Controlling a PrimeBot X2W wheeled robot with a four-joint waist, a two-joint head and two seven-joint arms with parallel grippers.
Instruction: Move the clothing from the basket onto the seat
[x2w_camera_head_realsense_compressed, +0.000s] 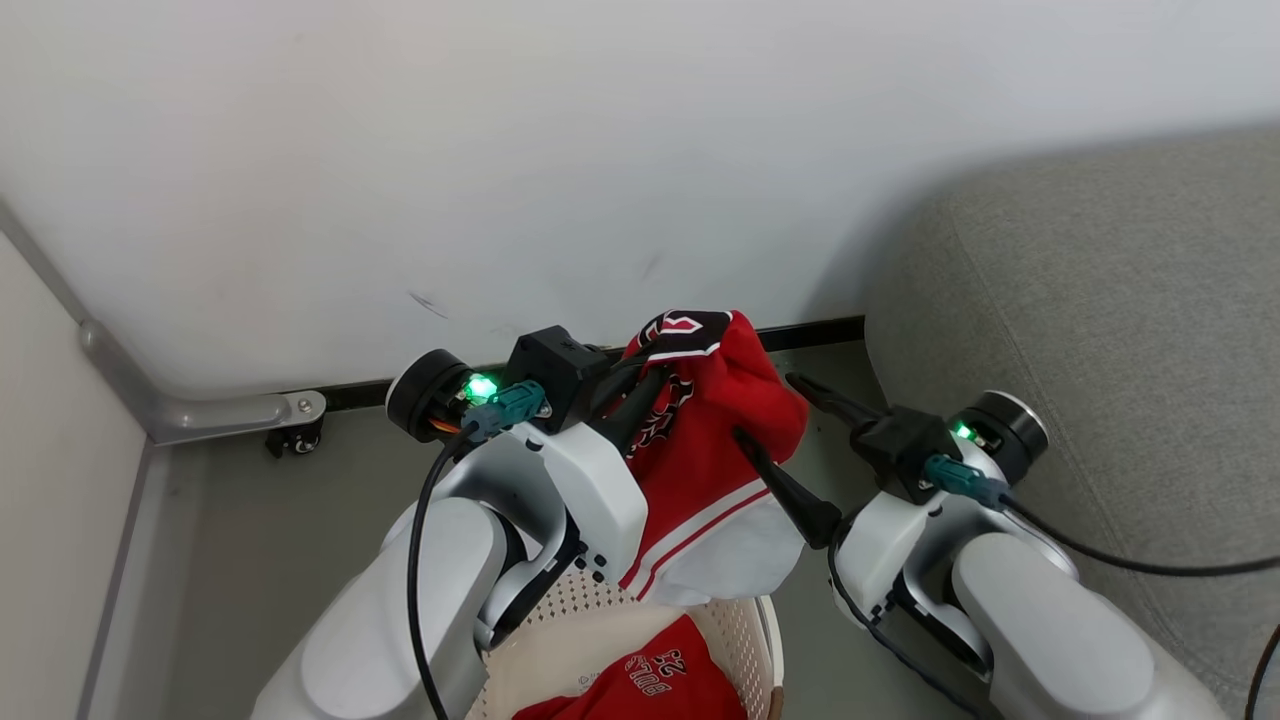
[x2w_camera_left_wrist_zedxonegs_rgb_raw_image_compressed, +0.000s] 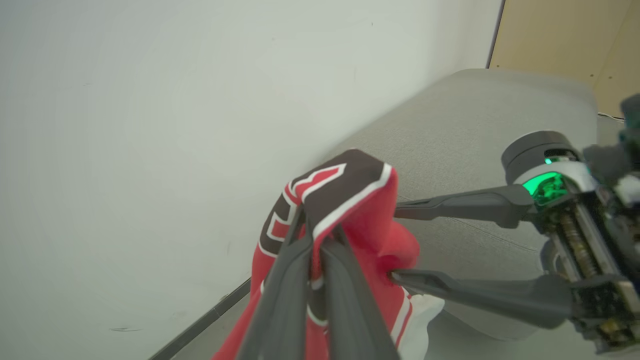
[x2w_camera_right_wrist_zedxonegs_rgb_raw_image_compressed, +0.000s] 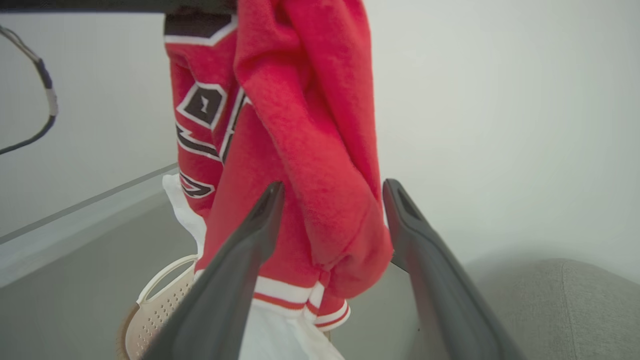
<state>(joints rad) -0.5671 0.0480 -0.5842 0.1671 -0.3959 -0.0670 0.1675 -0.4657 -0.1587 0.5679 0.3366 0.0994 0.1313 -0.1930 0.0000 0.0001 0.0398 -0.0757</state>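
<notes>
1. Two grippers meet at the clothing (x2w_camera_head_realsense_compressed: 700, 470): the left gripper (x2w_camera_left_wrist_zedxonegs_rgb_raw_image_compressed: 314, 239) pinches its top fold, hanging it lengthwise above the basket (x2w_camera_head_realsense_compressed: 745, 620)
2. Jaws spread, the right gripper (x2w_camera_right_wrist_zedxonegs_rgb_raw_image_compressed: 334, 185) straddles that fold
3. The seat (x2w_camera_head_realsense_compressed: 1100, 300) lies rightward, nearer the right gripper

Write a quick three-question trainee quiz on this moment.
1. True or false: the left claw is shut on the lifted red garment.
2. The right claw is: A) open, with its fingers on either side of a hanging fold; B) shut on fabric; C) shut and empty.
3. Fill in: the second red garment lies in the ____.
Key: 1 true; 2 A; 3 basket.
</notes>
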